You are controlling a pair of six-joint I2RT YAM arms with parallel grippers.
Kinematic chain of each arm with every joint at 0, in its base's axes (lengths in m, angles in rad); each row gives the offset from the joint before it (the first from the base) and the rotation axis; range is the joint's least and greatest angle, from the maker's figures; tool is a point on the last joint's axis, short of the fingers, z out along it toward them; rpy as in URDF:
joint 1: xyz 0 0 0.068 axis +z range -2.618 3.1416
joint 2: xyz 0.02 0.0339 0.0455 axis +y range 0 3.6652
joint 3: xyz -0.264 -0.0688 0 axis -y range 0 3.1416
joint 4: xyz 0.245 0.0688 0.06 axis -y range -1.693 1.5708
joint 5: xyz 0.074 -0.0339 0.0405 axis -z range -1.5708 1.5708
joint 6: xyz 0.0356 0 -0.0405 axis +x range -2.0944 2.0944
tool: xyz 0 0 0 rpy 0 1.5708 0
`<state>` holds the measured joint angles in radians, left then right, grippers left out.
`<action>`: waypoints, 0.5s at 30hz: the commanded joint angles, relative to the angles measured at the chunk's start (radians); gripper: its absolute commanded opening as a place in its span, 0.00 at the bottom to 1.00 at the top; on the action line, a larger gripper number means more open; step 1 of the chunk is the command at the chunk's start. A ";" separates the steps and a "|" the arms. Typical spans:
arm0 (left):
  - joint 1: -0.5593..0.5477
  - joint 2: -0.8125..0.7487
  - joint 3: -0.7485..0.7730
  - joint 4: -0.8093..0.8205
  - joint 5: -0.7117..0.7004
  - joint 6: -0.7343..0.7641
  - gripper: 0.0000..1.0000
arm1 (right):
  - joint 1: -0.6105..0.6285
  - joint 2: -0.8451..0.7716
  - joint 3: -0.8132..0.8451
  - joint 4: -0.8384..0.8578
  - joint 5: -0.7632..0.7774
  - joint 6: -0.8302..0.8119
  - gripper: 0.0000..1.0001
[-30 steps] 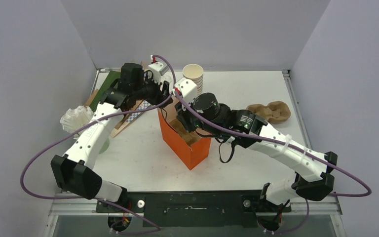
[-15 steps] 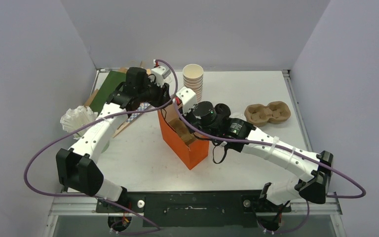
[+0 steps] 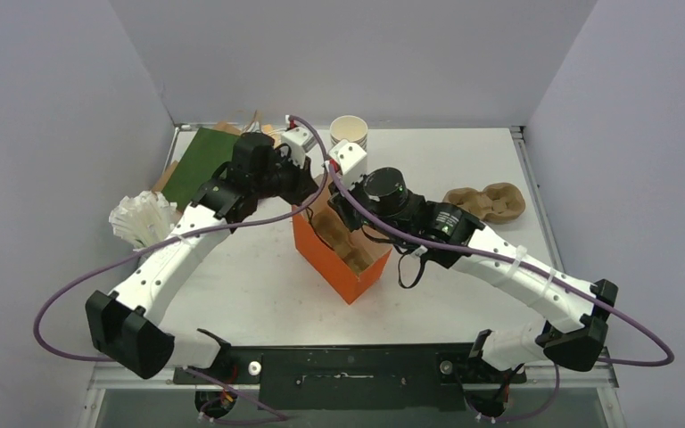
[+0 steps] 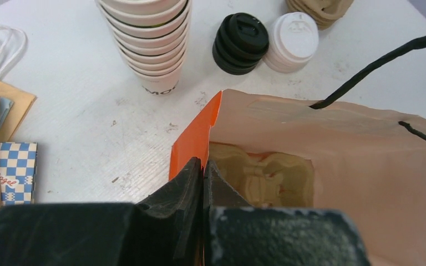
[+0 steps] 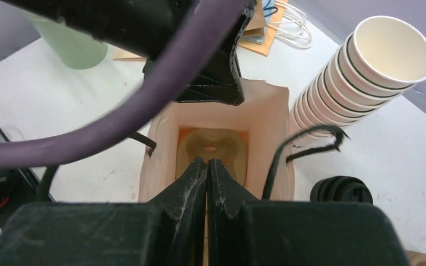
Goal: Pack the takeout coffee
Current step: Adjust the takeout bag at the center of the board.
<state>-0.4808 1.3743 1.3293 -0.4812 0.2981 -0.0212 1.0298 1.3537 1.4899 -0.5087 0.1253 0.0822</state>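
Inside, the orange bag holds a pulp cup carrier.

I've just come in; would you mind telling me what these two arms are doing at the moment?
Both arms are working on the orange paper bag. The left gripper is pinched shut on one edge of its rim, and the right gripper is shut on the opposite edge, so the mouth is held open. A cardboard cup carrier sits at the bottom; no cups are in it. The stack of lidless cups, black lids and white lids stand beside the bag.
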 commanded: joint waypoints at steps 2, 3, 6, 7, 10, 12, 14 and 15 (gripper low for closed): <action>-0.034 -0.130 -0.019 0.063 -0.077 -0.054 0.00 | 0.022 -0.024 -0.046 0.051 -0.056 -0.055 0.00; -0.035 -0.145 -0.032 0.075 -0.079 -0.058 0.00 | 0.023 -0.036 -0.072 0.073 -0.058 -0.066 0.00; -0.052 -0.179 -0.064 0.118 -0.080 -0.046 0.00 | 0.024 -0.062 -0.132 0.101 -0.050 -0.106 0.00; -0.058 -0.187 -0.073 0.131 -0.074 -0.032 0.00 | 0.024 -0.065 -0.159 0.105 -0.050 -0.123 0.00; -0.080 -0.200 -0.092 0.163 -0.078 -0.014 0.00 | 0.025 -0.085 -0.236 0.126 -0.050 -0.159 0.00; -0.091 -0.204 -0.101 0.180 -0.083 -0.013 0.00 | 0.030 -0.098 -0.303 0.155 -0.036 -0.183 0.00; -0.099 -0.208 -0.112 0.190 -0.091 -0.019 0.00 | 0.039 -0.107 -0.366 0.185 0.016 -0.210 0.00; -0.105 -0.209 -0.117 0.193 -0.093 -0.020 0.00 | 0.039 -0.115 -0.395 0.211 0.041 -0.218 0.00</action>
<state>-0.5678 1.1896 1.2228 -0.3756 0.2253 -0.0433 1.0557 1.2865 1.1755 -0.4049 0.0879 -0.0673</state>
